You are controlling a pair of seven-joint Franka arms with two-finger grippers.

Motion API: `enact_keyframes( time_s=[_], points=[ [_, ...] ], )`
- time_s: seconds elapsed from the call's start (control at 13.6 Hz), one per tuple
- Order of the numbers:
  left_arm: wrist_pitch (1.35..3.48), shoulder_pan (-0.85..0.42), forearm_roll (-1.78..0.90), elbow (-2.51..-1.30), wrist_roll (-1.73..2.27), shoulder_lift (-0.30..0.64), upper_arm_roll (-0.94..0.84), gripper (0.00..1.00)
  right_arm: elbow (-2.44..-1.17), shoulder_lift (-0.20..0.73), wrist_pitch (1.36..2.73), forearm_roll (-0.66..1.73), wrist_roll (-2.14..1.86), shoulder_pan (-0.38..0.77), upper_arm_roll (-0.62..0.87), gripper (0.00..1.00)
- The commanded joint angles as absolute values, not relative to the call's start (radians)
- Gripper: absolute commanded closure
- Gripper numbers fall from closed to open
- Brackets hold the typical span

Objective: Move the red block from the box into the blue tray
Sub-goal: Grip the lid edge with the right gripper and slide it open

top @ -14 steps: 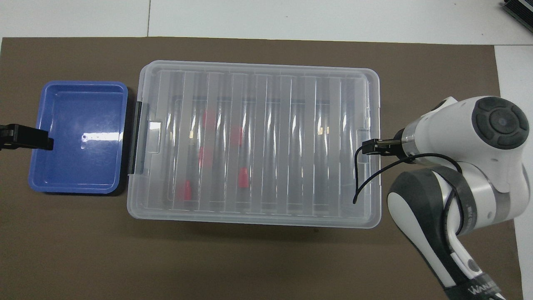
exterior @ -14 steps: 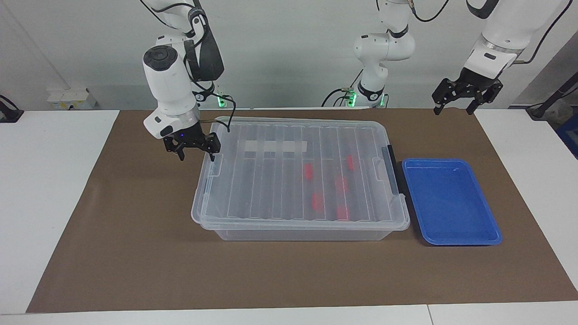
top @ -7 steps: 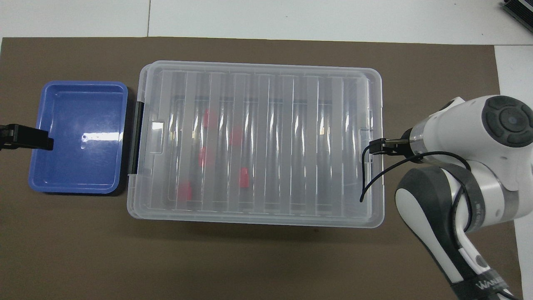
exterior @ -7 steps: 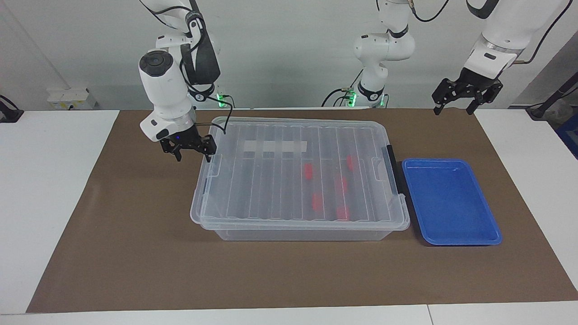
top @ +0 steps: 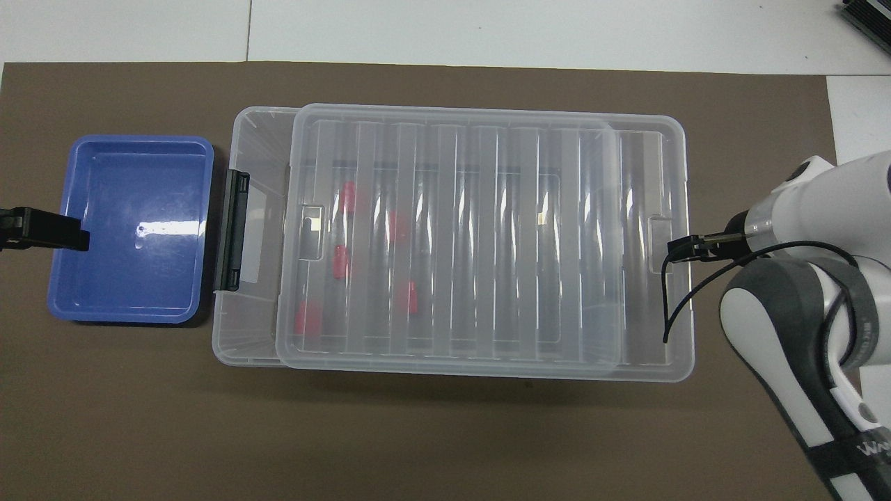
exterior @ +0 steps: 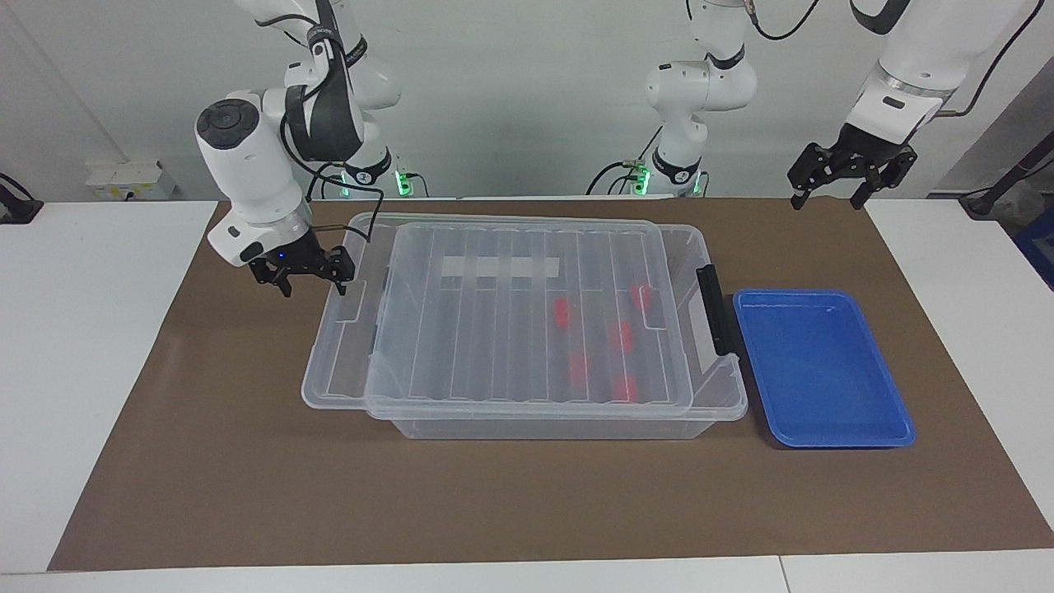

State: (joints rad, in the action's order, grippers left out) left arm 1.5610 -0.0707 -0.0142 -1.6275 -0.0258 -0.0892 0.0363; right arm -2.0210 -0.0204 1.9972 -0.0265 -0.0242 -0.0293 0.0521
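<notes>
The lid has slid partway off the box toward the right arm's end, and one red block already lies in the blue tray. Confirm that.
Wrong on the block. The overhead view shows the blue tray holding nothing; every red block lies in the box, under the lid. The lid does sit partway off, toward the right arm's end, where the right gripper is at its edge.

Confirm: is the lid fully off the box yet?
No. The lid has only slid toward the right arm's end and covers most of the box, with all the red blocks under it.

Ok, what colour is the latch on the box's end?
Black latch, clearest in the overhead view.
</notes>
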Motion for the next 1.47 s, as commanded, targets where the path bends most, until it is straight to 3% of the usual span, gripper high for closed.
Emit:
enact_keyframes(
  time_s=[0.0,0.81,1.1,1.4],
  points=[
    [1.551,-0.071,0.005,-1.632,-0.029,-0.100,0.037,0.00,-2.037,-0.040,1.990,-0.032,-0.158,-0.092,0.058,0.03],
    [1.537,-0.087,-0.003,-1.628,0.000,-0.100,0.014,0.00,-2.022,-0.028,2.005,-0.066,-0.488,-0.264,0.057,0.03],
    [1.574,-0.133,-0.044,-1.634,0.309,-0.100,-0.028,0.00,-2.014,-0.025,1.996,-0.067,-0.492,-0.265,0.057,0.02],
    [1.716,-0.242,-0.046,-1.733,0.568,-0.127,-0.041,0.00,-1.941,-0.028,1.915,-0.066,-0.428,-0.244,0.061,0.02]
  ],
)
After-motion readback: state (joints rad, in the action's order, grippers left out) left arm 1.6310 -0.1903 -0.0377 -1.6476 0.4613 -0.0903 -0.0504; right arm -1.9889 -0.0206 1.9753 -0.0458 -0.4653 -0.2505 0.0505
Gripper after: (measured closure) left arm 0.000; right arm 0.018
